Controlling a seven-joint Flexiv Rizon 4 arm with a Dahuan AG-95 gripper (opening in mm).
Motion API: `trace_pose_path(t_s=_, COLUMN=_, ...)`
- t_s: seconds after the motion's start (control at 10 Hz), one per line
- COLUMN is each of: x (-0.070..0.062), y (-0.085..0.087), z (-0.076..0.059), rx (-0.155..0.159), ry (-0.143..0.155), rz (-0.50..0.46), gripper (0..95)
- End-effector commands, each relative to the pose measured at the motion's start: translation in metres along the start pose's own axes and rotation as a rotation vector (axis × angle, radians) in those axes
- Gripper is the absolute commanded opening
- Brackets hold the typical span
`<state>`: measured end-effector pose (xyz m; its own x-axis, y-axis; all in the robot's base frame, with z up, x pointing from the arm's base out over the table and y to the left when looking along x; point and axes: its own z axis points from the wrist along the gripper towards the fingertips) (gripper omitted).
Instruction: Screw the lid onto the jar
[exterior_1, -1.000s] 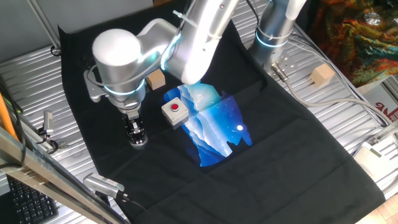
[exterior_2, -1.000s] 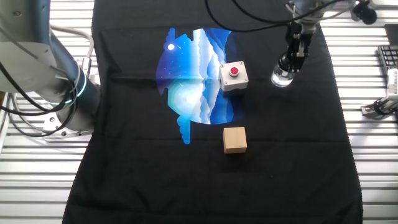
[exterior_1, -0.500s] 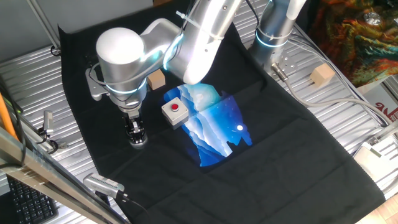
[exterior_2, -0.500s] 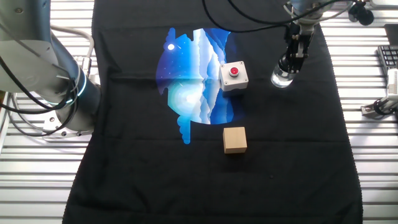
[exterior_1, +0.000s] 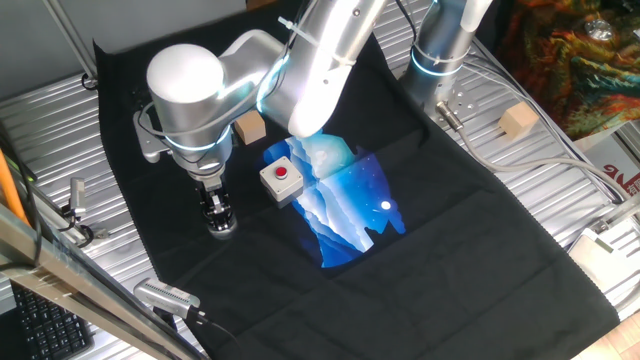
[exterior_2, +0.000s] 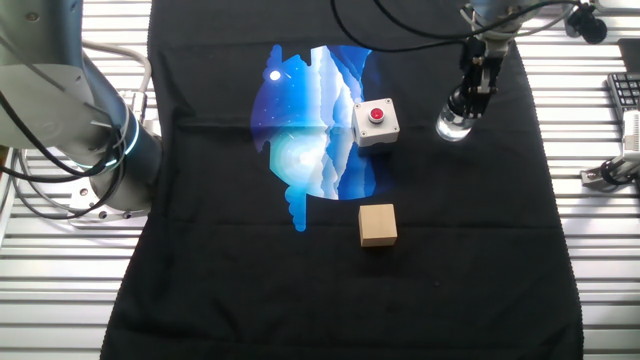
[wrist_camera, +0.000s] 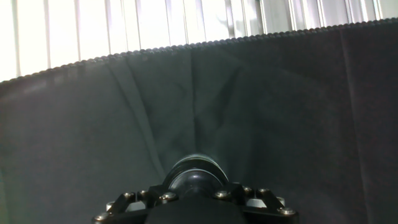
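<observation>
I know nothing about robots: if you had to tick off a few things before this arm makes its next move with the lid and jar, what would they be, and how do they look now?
1. End effector directly above the jar: ok.
2. Jar upright on the black cloth: ok.
3. Lid seated between the fingers, over the jar: looks so in the hand view; ok.
4. Lid threads engaged or fully tight: cannot tell.
5. Red-button box apart from the jar: ok.
6. Wooden cube well away from the work spot: ok.
</observation>
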<state>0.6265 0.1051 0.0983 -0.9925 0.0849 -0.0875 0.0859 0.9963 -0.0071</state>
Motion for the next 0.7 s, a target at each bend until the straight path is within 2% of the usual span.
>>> trace_pose_path(t_s=0.1, x=0.0001, y=0.0008, z=-0.0009, rx=0.009, ry=0.008, rz=-0.004, gripper=0.0)
trace_pose_path(t_s=0.7, x=0.0001, y=0.0017, z=-0.0027, rx=0.010, ry=0.013, rz=-0.019, gripper=0.0)
